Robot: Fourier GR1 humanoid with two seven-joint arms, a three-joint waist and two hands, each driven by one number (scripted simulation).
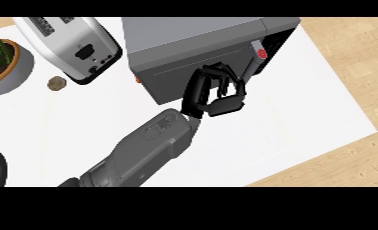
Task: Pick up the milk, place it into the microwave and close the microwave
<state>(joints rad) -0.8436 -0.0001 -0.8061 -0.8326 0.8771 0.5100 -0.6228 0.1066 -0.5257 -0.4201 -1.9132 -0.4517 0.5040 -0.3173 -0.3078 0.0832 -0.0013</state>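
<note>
Just a flat white countertop (pixel 310 109) here, with a pale wood-grain plank surface (pixel 347 54) showing past its right edge. Lighting's soft and even.

Grey microwave (pixel 193 35), white counter (pixel 295 124), black hand (pixel 221 105), silvery toaster (pixel 63 36).

One arm in shot. Hand (pixel 224 103) is all black and glossy, with a blocky palm under slim fingers (pixel 200 83). Behind the fingers, past a short black wrist, comes a thick grey forearm (pixel 150 148) in a smooth casing. A rounded panel outline with a small round mark sits at the end nearest the fingers.
</note>
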